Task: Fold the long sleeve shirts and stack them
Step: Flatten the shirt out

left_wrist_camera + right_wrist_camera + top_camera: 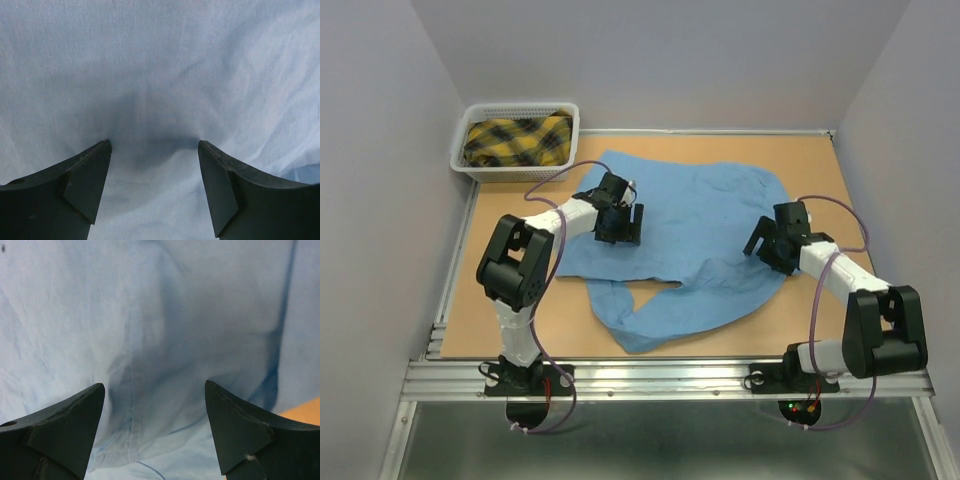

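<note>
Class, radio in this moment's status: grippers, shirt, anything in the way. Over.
Left gripper open over blue shirt. Right gripper open near its right edge. Shirt spread out, not folded. Nothing blocking; basket with plaid cloth sits far left.

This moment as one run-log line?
blue shirt: spread out, unfolded | left tool: open over shirt | right tool: open over shirt | basket: holds plaid cloth

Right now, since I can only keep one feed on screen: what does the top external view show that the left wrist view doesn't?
Only the top view: the table, the right gripper, and a white basket holding yellow plaid cloth. Only the left wrist view: the weave of the light blue shirt close up, shadowed between the spread fingers. Both: that shirt and the open left gripper.
</note>
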`<state>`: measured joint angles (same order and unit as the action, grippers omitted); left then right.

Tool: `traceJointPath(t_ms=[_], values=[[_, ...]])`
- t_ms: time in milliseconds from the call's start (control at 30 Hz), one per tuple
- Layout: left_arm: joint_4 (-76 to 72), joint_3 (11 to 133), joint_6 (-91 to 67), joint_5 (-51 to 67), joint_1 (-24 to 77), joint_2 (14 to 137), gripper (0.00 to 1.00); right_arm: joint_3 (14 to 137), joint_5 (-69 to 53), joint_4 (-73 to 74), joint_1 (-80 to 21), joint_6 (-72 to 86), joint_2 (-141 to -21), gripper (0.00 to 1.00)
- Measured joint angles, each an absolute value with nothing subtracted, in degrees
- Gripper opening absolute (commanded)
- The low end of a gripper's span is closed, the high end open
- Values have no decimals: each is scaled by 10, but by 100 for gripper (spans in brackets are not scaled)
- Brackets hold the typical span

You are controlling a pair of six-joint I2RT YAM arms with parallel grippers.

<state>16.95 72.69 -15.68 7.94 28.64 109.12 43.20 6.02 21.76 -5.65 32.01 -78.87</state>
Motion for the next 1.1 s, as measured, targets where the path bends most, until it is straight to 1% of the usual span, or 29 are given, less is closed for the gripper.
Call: traceJointPath(t_ms=[33,100,200,267,367,433,533,633,767,900,1100], values=[[161,707,-161,81,286,1078,84,417,58,224,-57,325,-768,86],[153,664,-174,82,286,1046,88,410,55,236,-57,328,-744,86],[159,613,-185,74,286,1001,96,410,53,239,-57,328,-727,86],[176,603,-188,57,286,983,98,416,48,247,-57,323,-722,86],[197,612,-189,26,286,971,99,455,41,265,-57,307,-740,86],[209,636,-188,9,284,973,99,510,39,274,-57,288,-775,86],[215,708,-186,-7,279,996,98,622,39,269,-56,254,-845,86],[211,821,-183,-18,271,1053,97,730,27,257,-55,213,-920,86],[203,907,-180,-23,266,1115,96,817,-4,232,-48,155,-1008,86],[204,938,-174,-26,262,1165,96,866,-30,225,-35,106,-1094,85],[206,925,-168,-17,261,1209,95,929,-76,225,-7,68,-1196,85]])
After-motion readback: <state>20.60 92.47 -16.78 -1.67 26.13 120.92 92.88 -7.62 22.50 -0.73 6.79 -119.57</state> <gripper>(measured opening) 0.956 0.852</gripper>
